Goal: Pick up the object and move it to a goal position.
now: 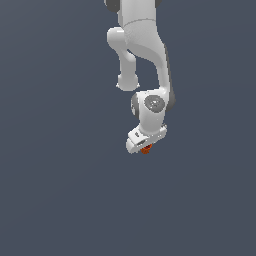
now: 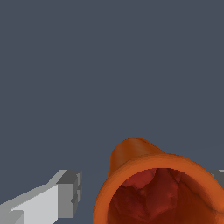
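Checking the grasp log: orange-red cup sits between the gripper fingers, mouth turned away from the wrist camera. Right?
Not quite. The orange-red cup does sit between the gripper fingers, but its mouth faces the wrist camera: the wrist view looks straight into the darker hollow inside, with the narrow base pointing away. The exterior view only shows a bit of orange under the gripper.

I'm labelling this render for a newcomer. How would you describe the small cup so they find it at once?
Follow the white robot arm down to its end effector. The small orange-red tapered cup peeks out beneath it, the only warm-coloured thing against the plain grey-blue background; the wrist view shows its darker hollow.
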`<state>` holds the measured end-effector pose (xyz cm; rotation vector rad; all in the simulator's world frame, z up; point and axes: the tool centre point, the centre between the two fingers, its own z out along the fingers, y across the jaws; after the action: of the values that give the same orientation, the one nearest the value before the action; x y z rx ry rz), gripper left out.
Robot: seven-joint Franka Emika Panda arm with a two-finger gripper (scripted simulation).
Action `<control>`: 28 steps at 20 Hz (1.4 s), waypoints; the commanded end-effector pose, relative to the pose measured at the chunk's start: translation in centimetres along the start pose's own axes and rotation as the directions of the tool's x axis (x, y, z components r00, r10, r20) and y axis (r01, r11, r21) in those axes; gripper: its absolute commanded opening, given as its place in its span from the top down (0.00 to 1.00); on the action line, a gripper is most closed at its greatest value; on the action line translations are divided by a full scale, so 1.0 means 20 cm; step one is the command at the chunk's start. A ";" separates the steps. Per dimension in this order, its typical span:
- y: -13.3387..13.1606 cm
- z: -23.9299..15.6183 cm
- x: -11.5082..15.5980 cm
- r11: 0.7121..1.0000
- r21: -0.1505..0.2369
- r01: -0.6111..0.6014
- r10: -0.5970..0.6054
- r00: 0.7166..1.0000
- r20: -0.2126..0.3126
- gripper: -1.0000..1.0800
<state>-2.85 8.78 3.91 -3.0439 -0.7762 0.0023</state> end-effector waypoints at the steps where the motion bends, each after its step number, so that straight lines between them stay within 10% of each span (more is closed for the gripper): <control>1: 0.00 0.01 0.00 1.000 -0.001 0.000 0.000 1.000 -0.001 1.00; 17: 0.01 -0.05 0.00 1.000 -0.001 0.000 0.000 1.000 -0.002 1.00; 28: 0.05 -0.42 -0.02 1.000 -0.001 0.001 -0.001 1.000 -0.002 1.00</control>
<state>-2.72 7.96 10.85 -3.0442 -0.7772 0.0019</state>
